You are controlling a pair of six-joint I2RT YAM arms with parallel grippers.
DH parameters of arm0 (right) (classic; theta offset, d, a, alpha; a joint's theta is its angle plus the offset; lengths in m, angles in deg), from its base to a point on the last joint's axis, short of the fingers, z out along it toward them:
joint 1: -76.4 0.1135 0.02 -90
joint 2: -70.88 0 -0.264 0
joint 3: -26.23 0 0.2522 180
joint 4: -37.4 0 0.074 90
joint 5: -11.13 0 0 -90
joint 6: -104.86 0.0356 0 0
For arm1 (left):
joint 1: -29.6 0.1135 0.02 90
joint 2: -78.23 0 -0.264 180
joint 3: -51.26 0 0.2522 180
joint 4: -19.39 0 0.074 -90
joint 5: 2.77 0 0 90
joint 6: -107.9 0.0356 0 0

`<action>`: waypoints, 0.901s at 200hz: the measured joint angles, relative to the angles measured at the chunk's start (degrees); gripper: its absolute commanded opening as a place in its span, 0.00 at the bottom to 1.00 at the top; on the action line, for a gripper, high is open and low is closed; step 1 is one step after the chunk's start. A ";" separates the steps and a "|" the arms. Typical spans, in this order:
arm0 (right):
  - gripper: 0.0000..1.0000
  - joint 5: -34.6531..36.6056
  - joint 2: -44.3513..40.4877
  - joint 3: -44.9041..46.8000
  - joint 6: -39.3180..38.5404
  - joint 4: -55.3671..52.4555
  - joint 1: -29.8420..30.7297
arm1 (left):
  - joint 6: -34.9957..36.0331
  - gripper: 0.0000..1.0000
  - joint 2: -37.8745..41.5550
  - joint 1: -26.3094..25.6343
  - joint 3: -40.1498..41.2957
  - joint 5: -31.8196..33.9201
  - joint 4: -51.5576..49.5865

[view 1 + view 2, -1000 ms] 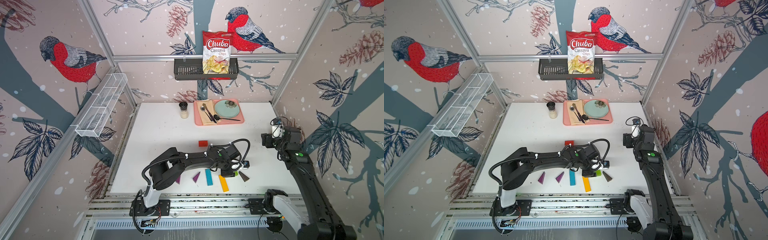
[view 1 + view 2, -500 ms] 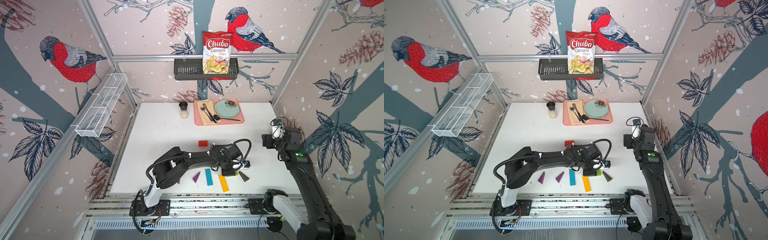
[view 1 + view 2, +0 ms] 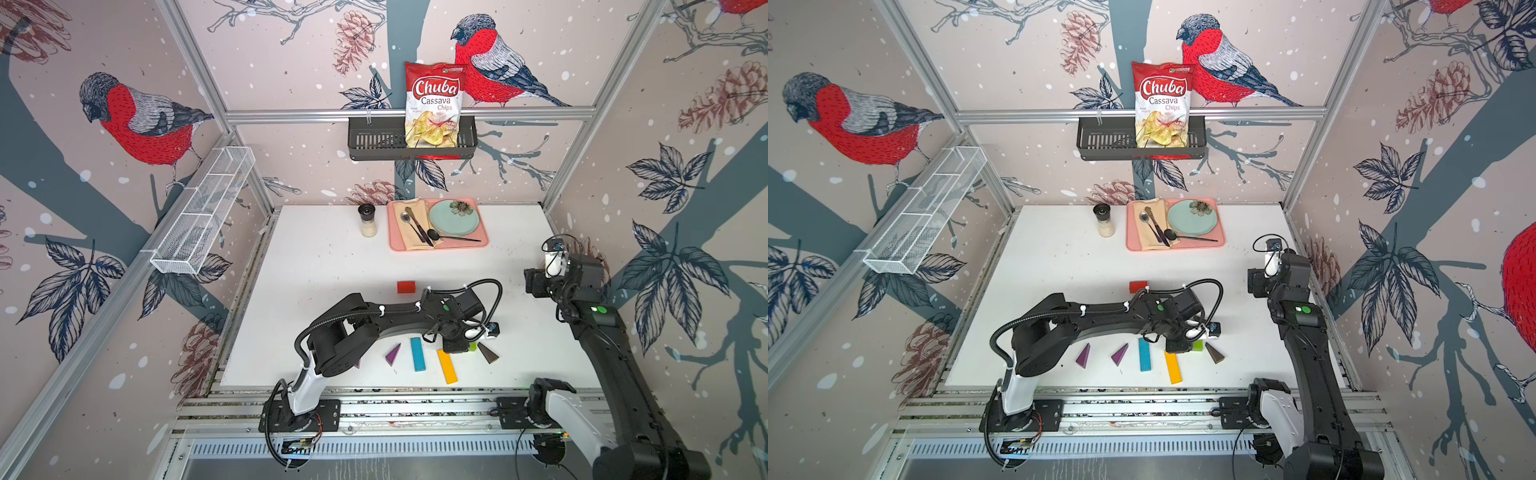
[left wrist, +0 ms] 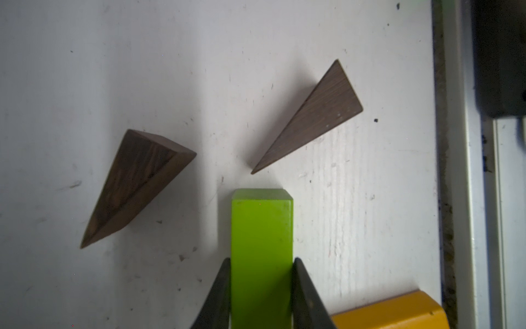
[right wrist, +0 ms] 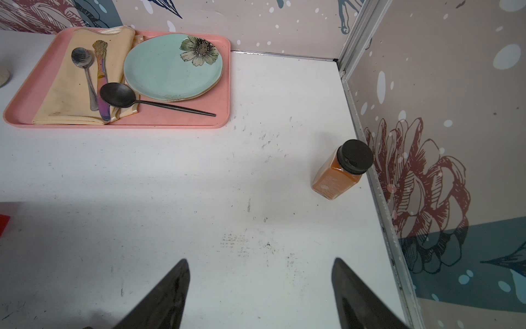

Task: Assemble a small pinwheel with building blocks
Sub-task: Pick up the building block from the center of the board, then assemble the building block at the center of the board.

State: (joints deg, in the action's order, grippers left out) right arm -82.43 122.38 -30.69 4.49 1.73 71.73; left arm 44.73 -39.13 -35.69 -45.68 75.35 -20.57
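Nearby, two purple wedges (image 3: 1083, 355) (image 3: 1120, 354) and two brown wedges (image 4: 133, 185) (image 4: 310, 119) lay loose. The left gripper (image 4: 261, 260) squeezed one green brick (image 4: 262, 228); the right gripper (image 5: 261, 260) gaped empty.

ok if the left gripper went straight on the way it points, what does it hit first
Likely the table top, which lies just under the green brick that the left gripper is shut on. The brown wedges sit off to one side. Depth is hard to judge.
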 measured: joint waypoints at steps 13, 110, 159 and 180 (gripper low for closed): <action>0.78 -0.09 0.15 -0.02 0.00 0.00 0.00 | 0.02 0.22 0.04 0.48 0.04 -0.02 0.00; 0.79 -4.90 9.31 -4.87 1.29 5.64 3.78 | 3.82 0.20 15.08 13.03 10.12 -0.02 -0.42; 0.80 -4.26 16.76 -9.20 1.68 8.61 12.94 | 8.55 0.20 19.65 20.37 15.61 0.02 -2.51; 0.80 -3.93 17.92 -9.11 1.70 9.90 16.59 | 10.69 0.20 19.74 23.26 15.96 0.04 -2.95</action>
State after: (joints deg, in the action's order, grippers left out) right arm -86.36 140.30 -39.81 6.19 11.63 88.32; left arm 55.42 -19.39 -12.44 -29.72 75.39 -23.52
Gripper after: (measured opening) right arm 0.799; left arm 0.302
